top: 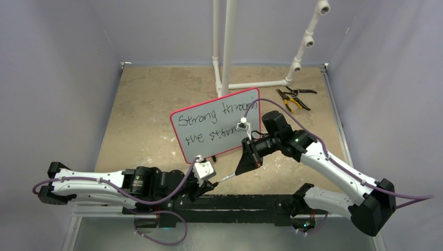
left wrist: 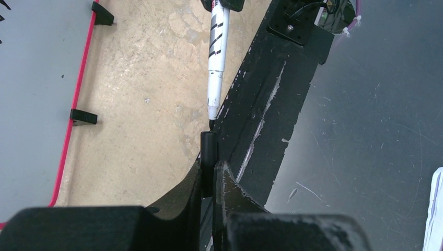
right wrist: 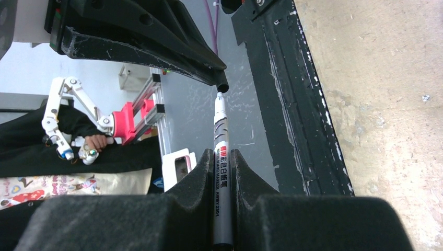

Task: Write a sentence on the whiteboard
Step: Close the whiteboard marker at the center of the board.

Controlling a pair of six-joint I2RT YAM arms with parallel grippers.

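a: what are the jaws doing right now?

b: left jaws are pinched tight on a little black cap (left wrist: 208,149), with its open end poking out past the tips. right jaws are clamped round the barrel of a white marker (right wrist: 222,136), nib end sticking out. the nib sits right at the mouth of the cap, lined up. can't tell if it's touching or a hair apart.

a: whereabouts?

b: well above the tabletop between the two arms, just by the black rail (top: 240,201) at the near edge of the tabletop (top: 141,115).

a: and the whiteboard?

b: the whiteboard (top: 203,149) sits on the tabletop just beyond them, turned at an angle, red border all round. the sentence (top: 198,118) is on it in black, two lines, "strong through" over "the storm", with the tail of the second line hidden behind the right arm. pliers (top: 292,98) and a white pipe frame (top: 224,47) are further back.
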